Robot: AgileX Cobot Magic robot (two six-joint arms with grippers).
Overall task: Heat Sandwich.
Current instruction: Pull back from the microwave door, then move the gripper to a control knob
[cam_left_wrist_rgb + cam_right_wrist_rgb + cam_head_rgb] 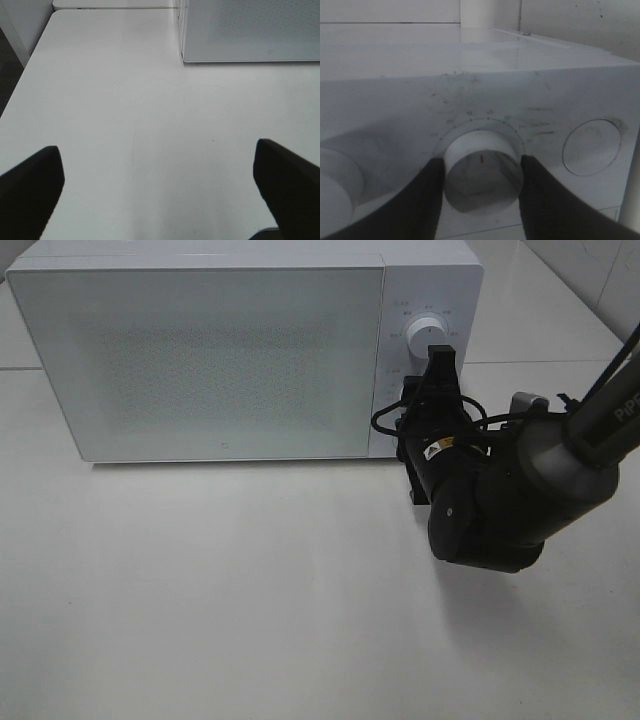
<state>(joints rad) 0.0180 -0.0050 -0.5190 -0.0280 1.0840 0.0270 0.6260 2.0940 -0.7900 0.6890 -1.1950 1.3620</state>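
Observation:
The white microwave (210, 360) stands at the back of the table with its door closed. The sandwich is out of view. My right gripper (440, 360) reaches onto the control panel just below the upper dial (428, 332). In the right wrist view its two black fingers (427, 200) press against both sides of a white knob (482, 170) with a red mark, so the right gripper (482, 167) is shut on that knob. My left gripper (160, 190) shows only in its wrist view, open over bare table, with nothing between its fingers (30, 185).
The white table (250, 590) stretches in front of the microwave. A second dial (335, 195) and a round button (592, 147) flank the gripped knob. The microwave's front corner (185, 55) lies ahead of the left gripper. The table's left edge (20, 85) is near.

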